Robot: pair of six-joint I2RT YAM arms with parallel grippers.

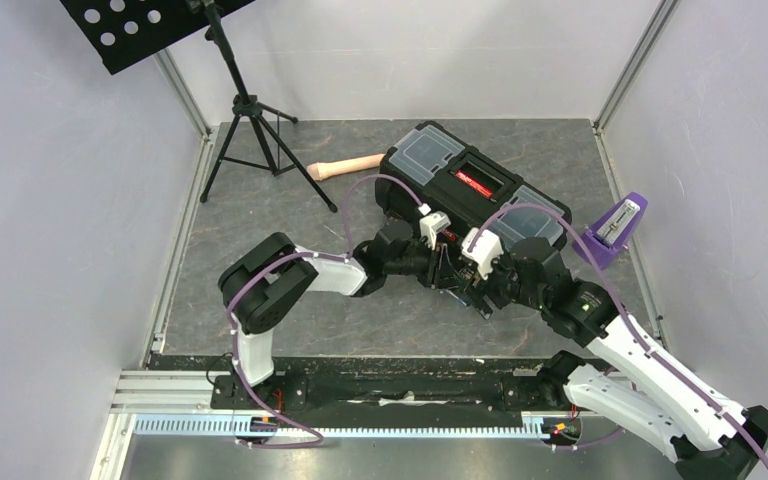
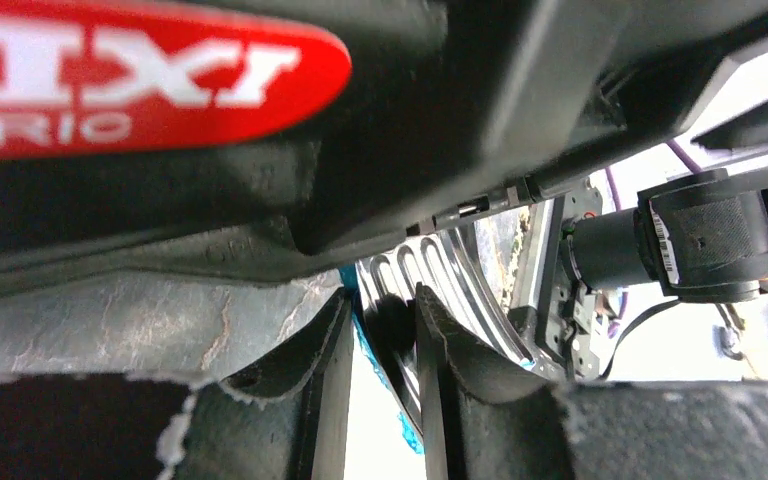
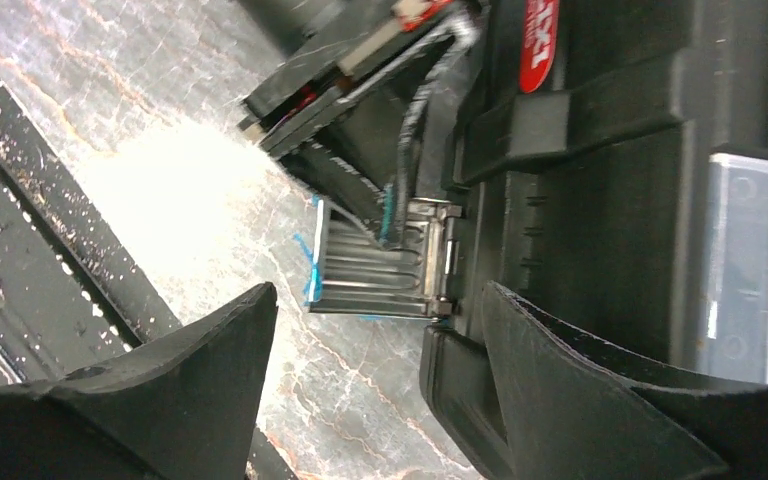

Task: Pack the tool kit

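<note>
The black toolbox [image 1: 475, 185] of the tool kit stands at the back middle of the table, lid down, with a red label on its handle and two clear-lidded compartments. Both arms reach in at its near side. My left gripper [image 1: 450, 264] [image 2: 382, 295] is closing on a ribbed metal latch [image 2: 440, 275] with a blue edge, which sticks out from the box front [image 2: 410, 150]. My right gripper [image 1: 475, 290] [image 3: 378, 295] is open and just short of that latch [image 3: 375, 270]; its right finger lies along the box wall [image 3: 600, 200]. No pliers or screwdrivers are in view.
A beige cylindrical handle [image 1: 345, 167] lies left of the box. A purple stapler-like object [image 1: 615, 230] sits at the table's right edge. A black tripod stand [image 1: 245, 110] rises at the back left. Grey walls and metal rails enclose the table.
</note>
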